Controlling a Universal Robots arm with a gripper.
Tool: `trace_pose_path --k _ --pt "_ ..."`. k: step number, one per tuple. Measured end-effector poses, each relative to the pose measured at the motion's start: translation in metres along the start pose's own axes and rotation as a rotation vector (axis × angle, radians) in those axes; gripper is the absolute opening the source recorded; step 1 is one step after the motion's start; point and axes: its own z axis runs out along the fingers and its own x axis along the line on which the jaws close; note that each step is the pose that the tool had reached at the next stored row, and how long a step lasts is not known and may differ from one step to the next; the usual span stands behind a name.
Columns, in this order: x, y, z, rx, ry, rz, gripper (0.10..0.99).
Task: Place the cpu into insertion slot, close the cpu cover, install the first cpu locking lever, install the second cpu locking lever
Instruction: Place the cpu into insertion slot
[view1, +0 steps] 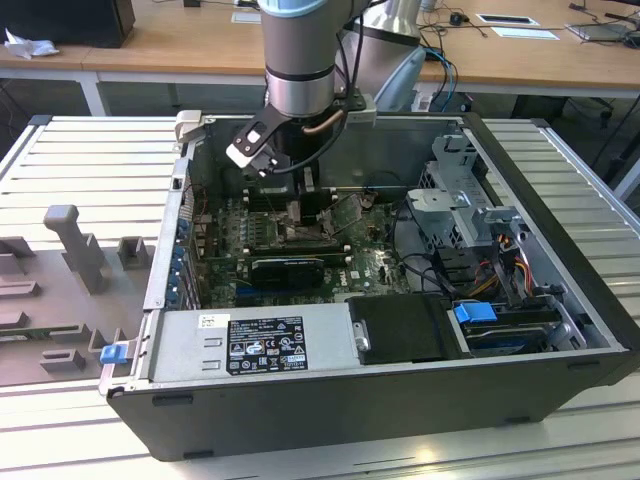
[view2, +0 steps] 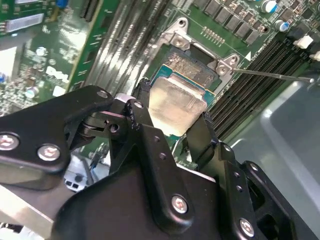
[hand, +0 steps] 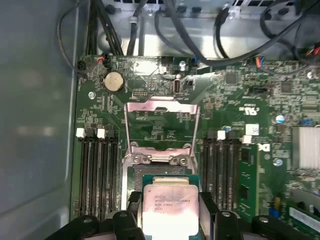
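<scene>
Now, start close to the wrist. Your gripper (view2: 171, 114) has its two black fingers (view2: 141, 100) pressed on two sides of the cpu (view2: 176, 100), so it is clamped tight on it. The cpu lies flat between the finger tips with its shiny face up.

Right under the cpu, and a little way past it, is the slot (view2: 192, 62). Its grey field peeks out beyond the far edge of the cpu. So the slot is below the gripper and a bit ahead of it, not off to one side. The cpu is square, so what counts is that its edges run the same way as the slot's edges. In the first wrist view they look lined up. I cannot tell if the cpu touches the slot yet.

Past the slot, the cover (hand: 161, 107) is swung open and tipped away, so nothing lies over the slot. A thin lever (view2: 270, 75) sticks out beside the slot and looks free, not hooked down.

Farthest out, in the exterior view, the arm (view1: 300, 70) reaches down into the open case (view1: 400, 410), over the green board (view1: 370, 265).
</scene>
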Motion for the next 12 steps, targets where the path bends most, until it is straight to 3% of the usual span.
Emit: trace_pose_path --k 7,12 --pt "0.0052 -0.006 0.016 0.0 -0.0012 0.005 0.537" --pt "0.005 -0.0059 0.0242 0.0 -0.0101 0.006 0.537"
